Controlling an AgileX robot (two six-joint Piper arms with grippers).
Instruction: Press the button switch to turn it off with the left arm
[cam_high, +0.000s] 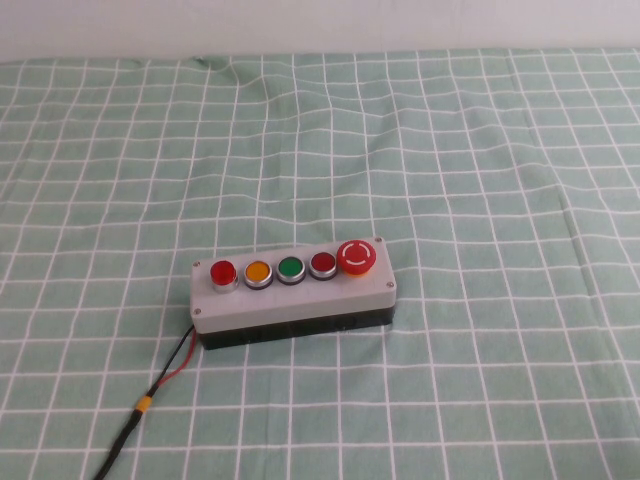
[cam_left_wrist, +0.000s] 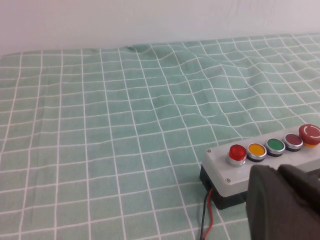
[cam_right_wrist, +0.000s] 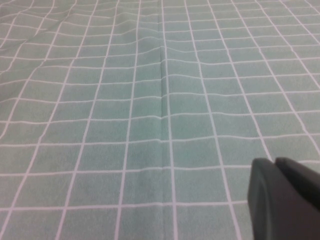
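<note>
**Five-button box lying untouched on checked cloth**

High view: showing no arm or gripper. Sitting mid-table on the green checked cloth (cam_high: 480, 150), one grey box (cam_high: 300, 298) carrying five buttons; the button switch (cam_high: 222, 272) glowing red at the row's left end, the mushroom button (cam_high: 357, 256) at the right end.

Left wrist view: left gripper (cam_left_wrist: 286, 202) hovering near the box, touching nothing, fingers pressed together.

Right wrist view: right gripper (cam_right_wrist: 282, 197) hanging over bare cloth, fingers together, empty.

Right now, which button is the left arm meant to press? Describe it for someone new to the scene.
On the green checked cloth lies a grey switch box with five buttons. The button switch is the bright red one at the row's left end, beside the yellow button, farthest from the big mushroom button.
</note>
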